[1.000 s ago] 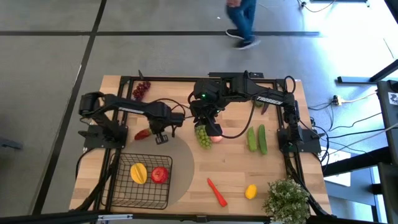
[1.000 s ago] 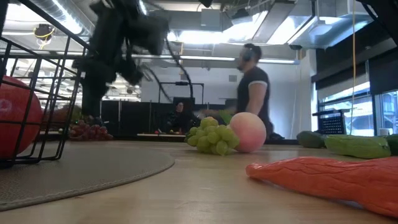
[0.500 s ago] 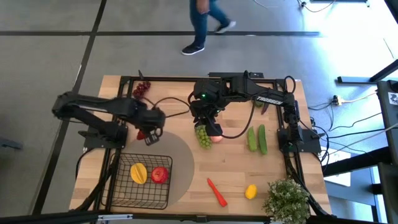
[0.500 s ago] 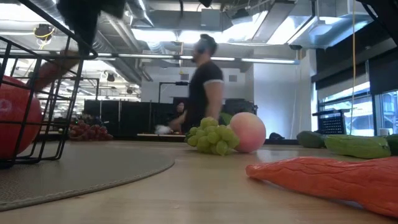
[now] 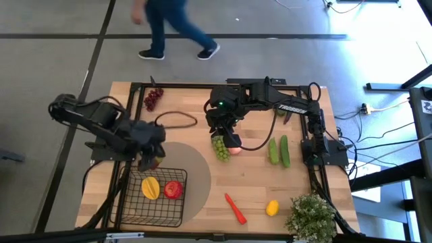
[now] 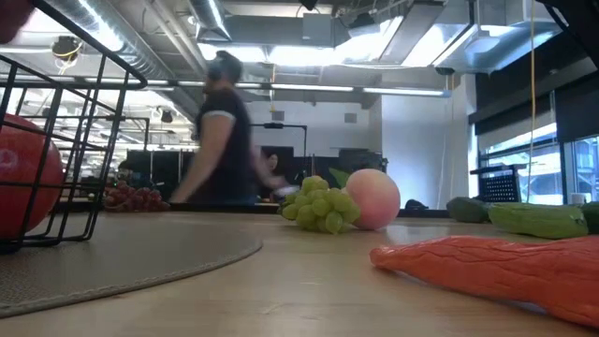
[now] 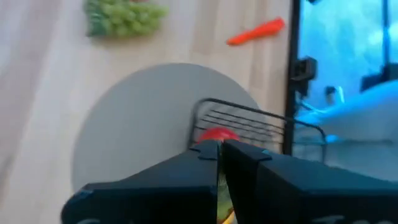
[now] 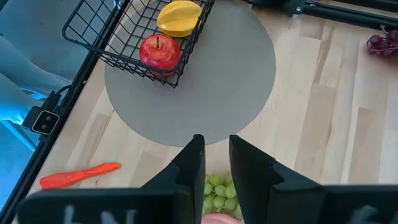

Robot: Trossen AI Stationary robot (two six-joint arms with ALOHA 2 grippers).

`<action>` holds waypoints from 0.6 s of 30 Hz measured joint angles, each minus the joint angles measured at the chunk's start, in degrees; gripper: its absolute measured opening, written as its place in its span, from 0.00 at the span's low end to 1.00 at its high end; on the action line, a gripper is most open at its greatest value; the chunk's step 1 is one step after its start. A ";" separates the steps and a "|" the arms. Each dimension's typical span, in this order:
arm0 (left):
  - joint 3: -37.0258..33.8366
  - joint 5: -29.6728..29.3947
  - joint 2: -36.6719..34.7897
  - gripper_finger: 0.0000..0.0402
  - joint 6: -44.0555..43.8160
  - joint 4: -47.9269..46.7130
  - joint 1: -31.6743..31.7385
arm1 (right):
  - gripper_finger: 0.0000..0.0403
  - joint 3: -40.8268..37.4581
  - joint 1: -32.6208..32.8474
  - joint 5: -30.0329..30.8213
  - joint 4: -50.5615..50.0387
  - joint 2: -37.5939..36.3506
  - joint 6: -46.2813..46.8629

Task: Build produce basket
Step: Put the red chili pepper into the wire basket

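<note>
- High view: left gripper [image 5: 150, 160] has swung from mid-table to the far rim of the basket [image 5: 126, 196]; fingers pressed together, apparently clamped on a small red piece [image 6: 7, 7] that is gone from its spot on the table [image 5: 256, 182].
- Judgement: transport step, with release into the basket due next.
- Basket sits at the front left on the round mat [image 5: 199, 177]; the red apple [image 5: 173, 190] and a yellow fruit [image 5: 150, 187] are already inside.
- Front, loose: chili [image 5: 235, 208], lemon [image 5: 272, 208], potted plant [image 5: 310, 216].
- Right gripper [image 5: 226, 138] has not moved; it hangs over the green grapes [image 5: 220, 148] and peach [image 5: 234, 150], fingers slightly apart, holding nothing.
- Cucumbers [image 5: 278, 150] to the right and purple grapes [image 5: 152, 98] at the far edge are untouched.
- Room: grey floor; a person [image 5: 175, 27] has walked leftward behind the table.
</note>
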 joint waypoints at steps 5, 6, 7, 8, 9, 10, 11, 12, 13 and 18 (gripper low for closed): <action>-3.12 -0.55 0.67 0.00 -5.53 4.03 -7.47 | 0.18 0.00 -0.02 -0.09 -0.04 0.00 -0.43; -3.98 -0.91 0.97 0.00 -6.60 5.22 -8.58 | 0.18 0.00 -0.02 -0.35 -0.07 0.00 -0.63; -4.91 -1.27 1.14 0.00 -7.67 6.94 -9.51 | 0.18 0.00 0.00 -0.76 -0.09 0.00 -0.93; -5.95 -1.42 1.23 0.00 -8.89 8.59 -10.59 | 0.18 0.01 -0.01 -1.37 -0.14 0.00 -1.13; -7.05 -1.56 1.28 0.00 -10.51 9.71 -11.68 | 0.18 0.01 0.01 -2.08 -0.17 0.00 -1.22; -7.92 -1.78 1.42 0.00 -12.32 10.43 -12.75 | 0.18 0.00 0.02 -2.59 -0.17 0.00 -1.22; -8.68 -1.70 1.59 0.00 -13.80 11.20 -13.61 | 0.18 0.02 0.02 -3.16 -0.18 0.00 -1.23; -9.38 -1.68 1.70 0.00 -15.58 11.59 -14.64 | 0.18 0.02 0.02 -3.47 -0.24 0.00 -1.26; -10.10 -1.75 1.74 0.00 -17.74 11.45 -15.78 | 0.18 0.00 0.02 -3.50 -0.33 0.00 -1.26; -12.72 -3.18 1.82 0.00 -26.71 11.19 -20.47 | 0.18 0.01 0.00 -3.54 -0.38 0.00 -1.28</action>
